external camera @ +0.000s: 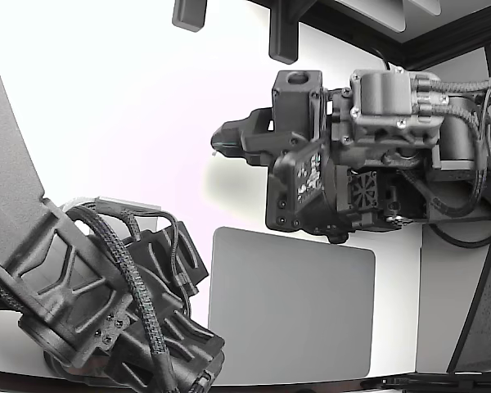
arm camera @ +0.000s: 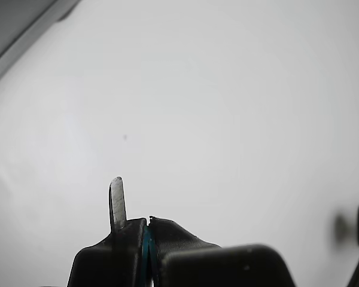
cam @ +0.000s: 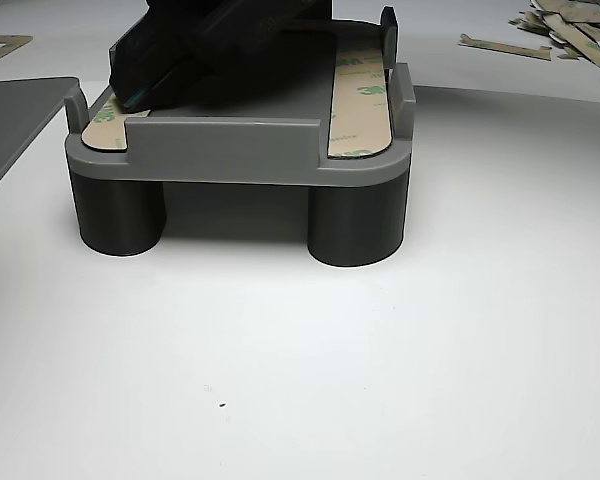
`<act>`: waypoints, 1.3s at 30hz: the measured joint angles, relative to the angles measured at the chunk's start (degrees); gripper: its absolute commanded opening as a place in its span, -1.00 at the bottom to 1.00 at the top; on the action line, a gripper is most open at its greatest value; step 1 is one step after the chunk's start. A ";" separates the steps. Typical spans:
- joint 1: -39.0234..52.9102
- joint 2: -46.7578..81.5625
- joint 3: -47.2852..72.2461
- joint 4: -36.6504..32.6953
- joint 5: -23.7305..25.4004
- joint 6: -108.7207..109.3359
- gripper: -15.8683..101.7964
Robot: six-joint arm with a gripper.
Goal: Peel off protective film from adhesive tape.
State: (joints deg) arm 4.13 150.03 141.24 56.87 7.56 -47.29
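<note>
In the wrist view the pincer (arm camera: 145, 230) sits at lower centre of the frame with its tips pressed together. A thin pale sliver (arm camera: 117, 202) stands up from one tip. It may be a piece of film, but whether it is clamped or merely stuck there cannot be told.

The tape strips lie on the grey fixture (cam: 242, 150) in the upper half of the other view. The right-hand tape strip (cam: 360, 95) is fully exposed and its long axis runs from the near rim away into the frame. The left-hand strip (cam: 108, 122) shows only its near end, because a dark arm body (cam: 215, 45) covers the rest (that arm is clearly the nearer one to the tape).

In the exterior view the wrist-camera arm (external camera: 352, 147) hangs at upper right above the white desk (external camera: 131, 123), apart from any fixture visible there. Judged from this, the coming move turns on approaching a strip's near end along its long axis.
</note>
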 measured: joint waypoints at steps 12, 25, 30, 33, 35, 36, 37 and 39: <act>15.12 -5.54 4.92 -7.73 15.47 -19.95 -0.91; 24.43 -14.41 6.33 -14.85 24.61 -18.02 -0.91; 26.28 -20.74 3.60 -15.12 25.84 -12.57 -0.91; 27.69 -22.32 3.52 -15.21 26.89 -10.99 -0.91; 28.21 -23.20 3.25 -15.21 27.16 -9.93 -0.91; 28.56 -23.47 3.16 -15.03 27.42 -9.23 -0.91; 29.09 -23.82 3.16 -15.03 27.69 -8.61 -0.91; 29.71 -24.17 3.08 -15.03 28.30 -8.35 -0.91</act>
State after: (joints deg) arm 33.84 125.86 144.32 41.84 35.86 -55.63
